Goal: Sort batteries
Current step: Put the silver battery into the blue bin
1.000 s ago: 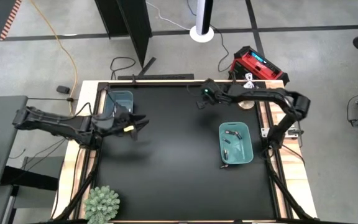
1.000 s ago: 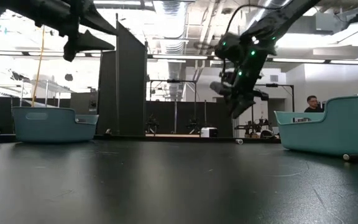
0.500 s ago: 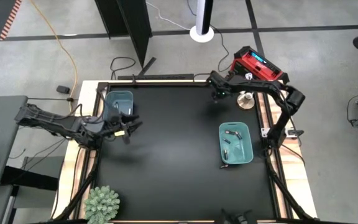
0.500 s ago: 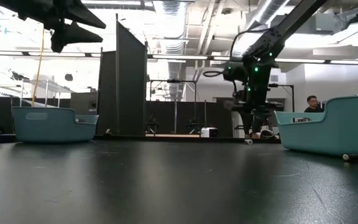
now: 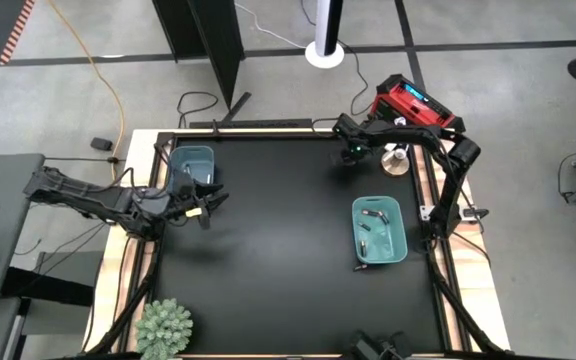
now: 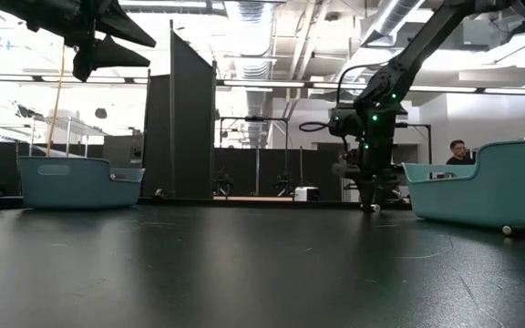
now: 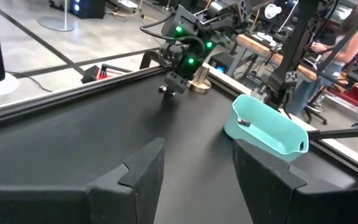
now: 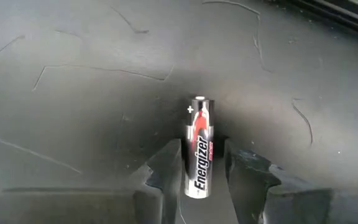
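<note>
One battery (image 8: pixel 199 134), silver and black with a red band, lies flat on the black table by the far edge. My right gripper (image 8: pixel 202 148) points down over it, open, with one finger on each side and a narrow dark gap at both; it also shows in the high view (image 5: pixel 350 154) and the low view (image 6: pixel 370 202). My left gripper (image 5: pixel 208 205) hangs open and empty in the air near the left teal bin (image 5: pixel 193 165). The right teal bin (image 5: pixel 379 230) holds a few batteries. Another battery (image 6: pixel 522 230) lies on the table in front of it.
A potted plant (image 5: pixel 163 325) stands at the near left corner. A red device (image 5: pixel 415 105) sits beyond the far right corner, and a small round object (image 5: pixel 396 160) stands just inside it. The black tabletop (image 5: pixel 278 250) lies bare between the bins. A person (image 6: pixel 458 152) sits far behind.
My right gripper moved toward the table's far right, turned from tilted to pointing down, and dropped to the tabletop over the battery. My left gripper drew back a little toward the left edge.
</note>
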